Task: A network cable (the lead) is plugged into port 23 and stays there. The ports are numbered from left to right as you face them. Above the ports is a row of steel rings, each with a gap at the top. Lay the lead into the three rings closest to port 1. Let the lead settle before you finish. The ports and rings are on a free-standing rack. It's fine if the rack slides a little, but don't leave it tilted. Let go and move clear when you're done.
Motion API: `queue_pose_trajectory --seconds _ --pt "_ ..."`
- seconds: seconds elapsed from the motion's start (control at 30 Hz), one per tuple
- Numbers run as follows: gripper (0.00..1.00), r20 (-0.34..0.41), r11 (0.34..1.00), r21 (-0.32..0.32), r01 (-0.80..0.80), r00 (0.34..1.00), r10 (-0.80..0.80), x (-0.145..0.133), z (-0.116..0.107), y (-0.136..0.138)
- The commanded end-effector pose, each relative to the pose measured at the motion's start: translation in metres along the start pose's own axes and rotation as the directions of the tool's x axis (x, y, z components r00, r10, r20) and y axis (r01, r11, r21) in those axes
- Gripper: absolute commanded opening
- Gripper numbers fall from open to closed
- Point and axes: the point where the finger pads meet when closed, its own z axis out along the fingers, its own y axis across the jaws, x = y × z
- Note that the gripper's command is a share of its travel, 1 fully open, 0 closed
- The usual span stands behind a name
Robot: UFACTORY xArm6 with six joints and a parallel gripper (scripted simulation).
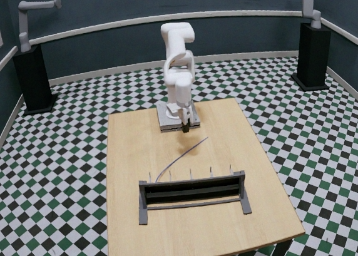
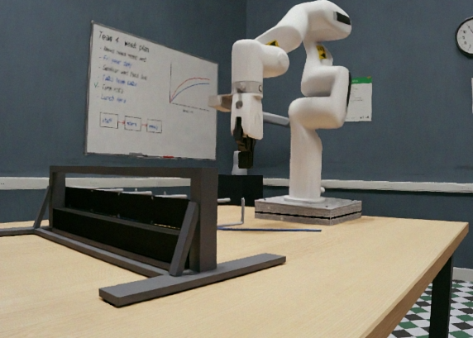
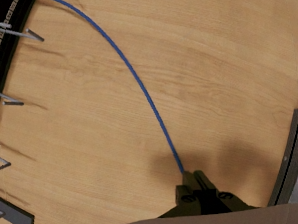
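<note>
The blue lead (image 1: 181, 156) (image 2: 289, 230) (image 3: 150, 100) runs in a curve from the ports' side of the rack (image 1: 247, 204) (image 2: 203, 226) to a free end on the table near the robot base. It lies outside the rings (image 1: 211, 172) (image 2: 242, 211) (image 3: 35, 35) at the port 1 end. The rack stands upright; its ports face the robot and are mostly hidden. My gripper (image 1: 186, 129) (image 2: 246, 161) (image 3: 190, 186) is shut and empty, high above the table. In the wrist view its fingertips cover the lead's free end, but the top and exterior views show the lead well below them.
The robot base plate (image 1: 166, 124) (image 2: 298, 211) stands at the back of the wooden table (image 1: 131, 149) (image 2: 351, 272). The rack's two feet reach across the table top. Several rings stick out from the rack toward the robot, their upright tips rising above its top rail in the top view.
</note>
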Motion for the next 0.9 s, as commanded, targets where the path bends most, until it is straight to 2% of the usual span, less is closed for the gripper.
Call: queue_pose_trajectory --seconds 0.0,0.23,0.33,0.47,0.53,0.7,0.73,0.87 --pt "0.00 -0.001 1.000 0.004 0.000 1.000 0.000 0.000 -0.001 -0.001" --pt "0.00 -0.001 1.000 0.004 0.005 1.000 -0.005 0.000 -0.001 -0.001" --pt "0.00 -0.002 0.988 0.003 0.157 0.988 -0.157 -0.006 -0.001 0.002" --pt "0.00 -0.002 0.979 0.003 0.202 0.979 -0.202 -0.008 -0.001 0.004" --pt "0.00 -0.003 0.952 0.003 0.306 0.952 -0.306 -0.013 -0.001 0.006" --pt "0.00 -0.003 0.922 0.002 0.387 0.922 -0.387 -0.016 -0.001 0.008" --pt "0.33 -0.003 0.922 0.002 0.387 0.922 -0.387 -0.016 -0.001 0.008" --pt "0.33 -0.003 0.922 0.002 0.387 0.922 -0.387 -0.016 -0.001 0.008"
